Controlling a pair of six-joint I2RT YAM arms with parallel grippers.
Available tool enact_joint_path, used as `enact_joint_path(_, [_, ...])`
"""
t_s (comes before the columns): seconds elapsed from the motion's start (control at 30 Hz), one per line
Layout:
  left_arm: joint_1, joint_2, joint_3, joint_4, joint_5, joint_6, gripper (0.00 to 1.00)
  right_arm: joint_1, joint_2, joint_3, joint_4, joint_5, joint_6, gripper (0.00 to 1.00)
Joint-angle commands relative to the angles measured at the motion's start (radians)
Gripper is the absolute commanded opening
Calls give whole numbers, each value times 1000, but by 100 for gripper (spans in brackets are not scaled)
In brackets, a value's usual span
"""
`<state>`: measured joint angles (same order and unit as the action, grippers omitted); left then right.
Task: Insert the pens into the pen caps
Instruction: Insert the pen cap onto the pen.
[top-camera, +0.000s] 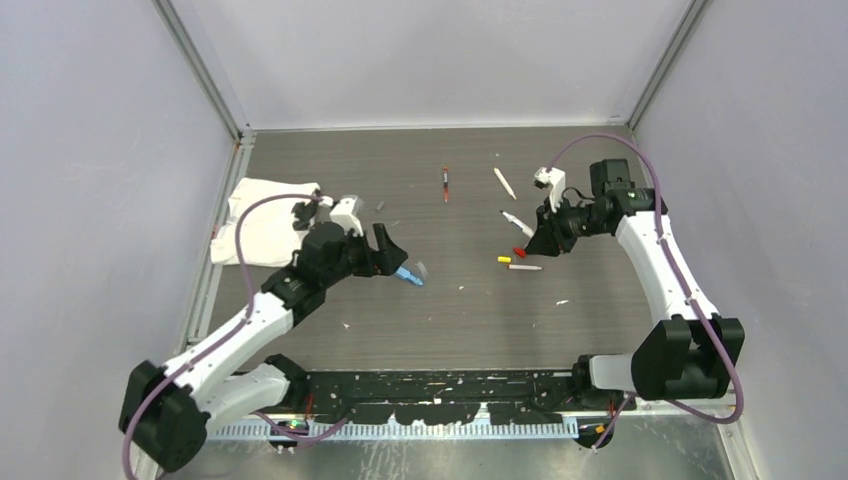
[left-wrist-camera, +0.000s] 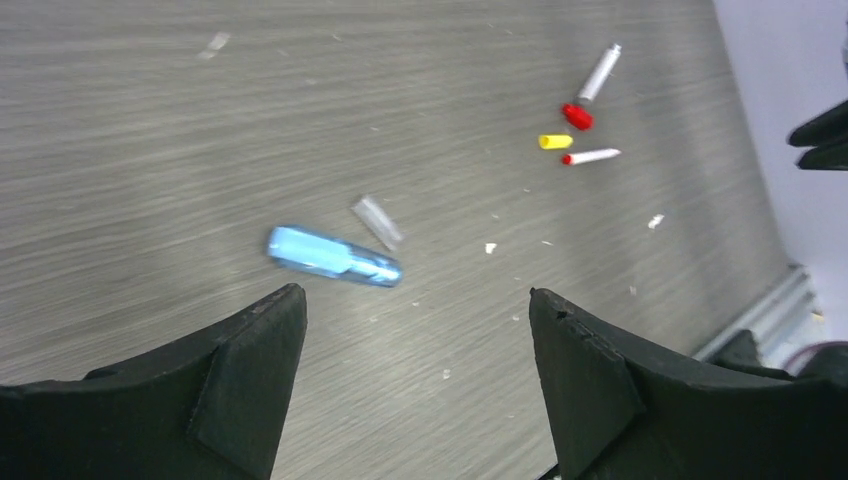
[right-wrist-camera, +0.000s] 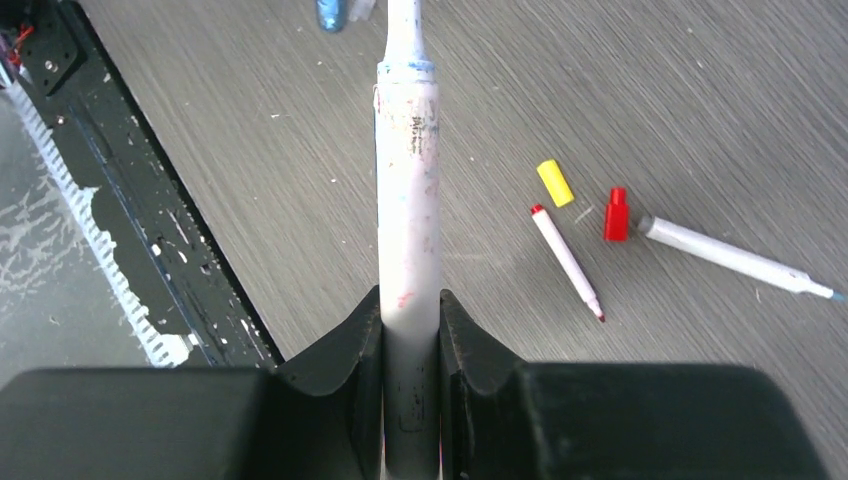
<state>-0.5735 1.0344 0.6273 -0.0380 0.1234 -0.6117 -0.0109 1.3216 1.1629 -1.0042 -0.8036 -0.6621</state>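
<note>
My right gripper (right-wrist-camera: 410, 300) is shut on a white-barrelled pen (right-wrist-camera: 408, 200) that points straight out ahead of it; in the top view this gripper (top-camera: 538, 243) hovers over a small cluster. The cluster holds a yellow cap (right-wrist-camera: 555, 183), a red cap (right-wrist-camera: 616, 215), a thin red-tipped pen (right-wrist-camera: 567, 262) and a white pen with a blue tip (right-wrist-camera: 735, 257). My left gripper (left-wrist-camera: 415, 292) is open and holds nothing. Just beyond its fingertips lies a small clear-grey cap (left-wrist-camera: 377, 221). Two more pens (top-camera: 445, 183) (top-camera: 505, 183) lie farther back.
A chunky light-blue oblong piece (left-wrist-camera: 333, 256) lies just ahead of my left gripper (top-camera: 392, 256). A crumpled white cloth (top-camera: 265, 220) sits at the left by the wall. A black rail (top-camera: 430, 385) runs along the near edge between the arm bases.
</note>
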Motion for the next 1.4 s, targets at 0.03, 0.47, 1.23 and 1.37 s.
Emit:
enact_joint_path(0.03, [5,-187,4,-275,-233,147,84,79,-66,-17,61,-13,18,1])
enact_joint_path(0.47, [92,-167,-50,-378,-455,100,76,274,-20,41,63,-56,-2,1])
enact_joint_path(1.23, [305,-89,-158,-455,-562,-206,61,297,-18,-22,62,-13,-13,1])
enact_joint_path(1.37, [321,-65,-167,-433,-524,-217,53,297,-14,-22,62,-8,-16,1])
